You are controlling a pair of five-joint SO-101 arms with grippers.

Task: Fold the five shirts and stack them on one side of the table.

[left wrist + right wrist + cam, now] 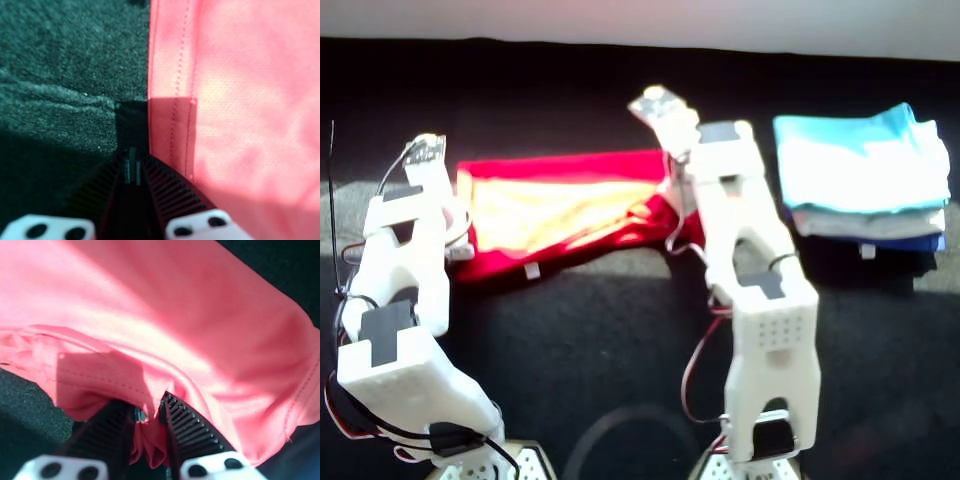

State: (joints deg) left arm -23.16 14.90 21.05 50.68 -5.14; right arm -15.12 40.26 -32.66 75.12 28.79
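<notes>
So the red shirt (570, 215) is lying stretched out sideways across the middle of the table (570, 330), a bit closer to the far edge, and each arm is sitting at one end of it. The left arm (405, 250) is hanging over the shirt's left end. In its wrist view the left gripper (131, 167) is showing both fingers pressed together right at the stitched hem of the shirt (240, 100), half over the dark table cover (60, 75). I honestly can't tell if any cloth is caught between them. The right arm (740, 220) is leaning over the shirt's right end, and the right gripper (149, 422) is pinching a bunched fold of red fabric (175, 315), with cloth poking out between the ribbed fingers. Over by the right edge of the table, the stack (865, 175) of folded shirts is sitting well apart from the red one: cyan on top, then white, blue and something dark underneath.
</notes>
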